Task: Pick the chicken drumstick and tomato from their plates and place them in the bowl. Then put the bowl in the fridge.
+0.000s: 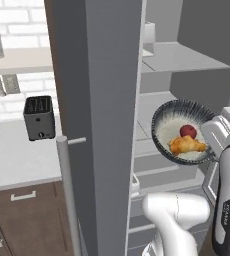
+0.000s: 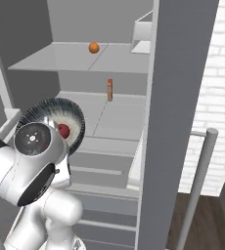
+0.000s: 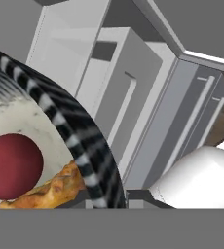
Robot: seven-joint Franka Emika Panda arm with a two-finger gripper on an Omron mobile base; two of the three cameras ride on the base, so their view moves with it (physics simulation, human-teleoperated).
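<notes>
The gripper [image 1: 213, 145] is closed tight on the rim of the bowl [image 1: 163, 125], holding it up in front of the open fridge [image 1: 187, 60]. The tomato [image 1: 188, 131] and chicken drumstick [image 1: 187, 145] lie inside. The bowl is tipped, so I think the food could roll out.

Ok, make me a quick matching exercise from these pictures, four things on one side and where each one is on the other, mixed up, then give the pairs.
Things:
1. tomato
2. orange ball
3. toaster
4. bowl

Places:
A. on the counter left of the fridge
B. on the upper fridge shelf
C. held tilted in front of the open fridge
D. inside the bowl beside the drumstick

Pairs: 1-D, 2-B, 3-A, 4-C
</notes>
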